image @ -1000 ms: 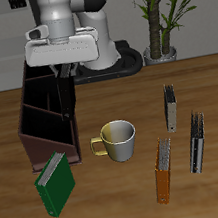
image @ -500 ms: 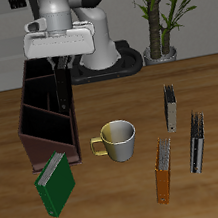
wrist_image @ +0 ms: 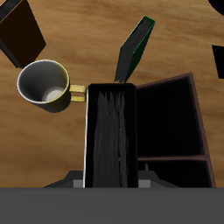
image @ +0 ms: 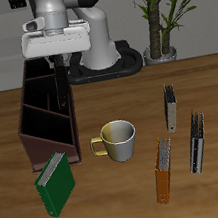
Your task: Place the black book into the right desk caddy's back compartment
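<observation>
Green book (image: pixel 53 185): standing upright a little in front of the near end of the right desk caddy (image: pixel 36 134), close to the table's front edge.

Orange book (image: pixel 165 170): standing upright near the front, beyond the mug from the caddy.

Mug (image: pixel 116 139): sitting upright just beside the caddy, handle pointing toward it.

2 dark books (image: pixel 196 143) and (image: pixel 170 107): standing upright farther back than the orange one, well apart from the caddy.

Right desk caddy: standing lengthwise, 4 black-lined sections showing.

Back compartment (image: pixel 42 74): sitting at the caddy's far, taller end.

Gripper (image: pixel 61 65): hanging over the far end of the caddy, fingers pinching the black book (wrist_image: pixel 109 131), which is filling the wrist view edge-on above the caddy's dark sections.

Potted plant (image: pixel 156 11): standing at the far edge.
</observation>
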